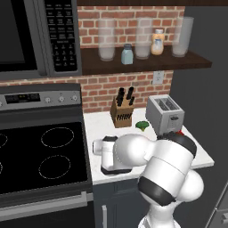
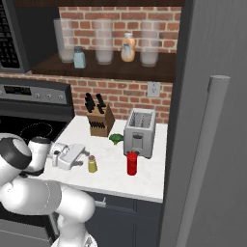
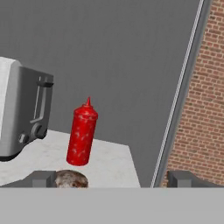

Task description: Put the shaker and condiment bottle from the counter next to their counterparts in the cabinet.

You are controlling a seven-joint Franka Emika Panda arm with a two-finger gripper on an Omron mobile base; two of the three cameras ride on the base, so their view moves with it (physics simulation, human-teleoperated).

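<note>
Tool (image 2: 86, 155) held low and level over the table (image 2: 144, 183), fingers apart with nothing between them; in the hand view the two tips sit wide at the bottom edge. Shaker (image 2: 92, 164) stands just ahead of the tool, close to the tips; in the hand view its speckled cap (image 3: 70, 179) shows low, just inside the left tip, so it is off-centre in the gap. Bottle (image 3: 82, 133) stands upright further ahead, beyond the shaker, with the toaster (image 3: 22, 118) to its left in the hand view. Judgement: shaker is small, rigid and light, a short smooth cylinder, likely to tip or skid if nudged by one finger first; best taken around the mid-body below the cap, after centring. Bottle is taller and narrower at the top, speckled red surface, probably stiff plastic, light and top-heavy enough to topple; grip the straight body low, not the tapered nozzle. Shelf (image 2: 120, 71) is dark wood against brick, well above the tool; on it the pale blue shaker (image 2: 79, 57) and the orange-cream bottle (image 2: 128, 47) stand among frosted glasses (image 2: 104, 46). Table is glossy white marble-look, so things may slide.
</note>
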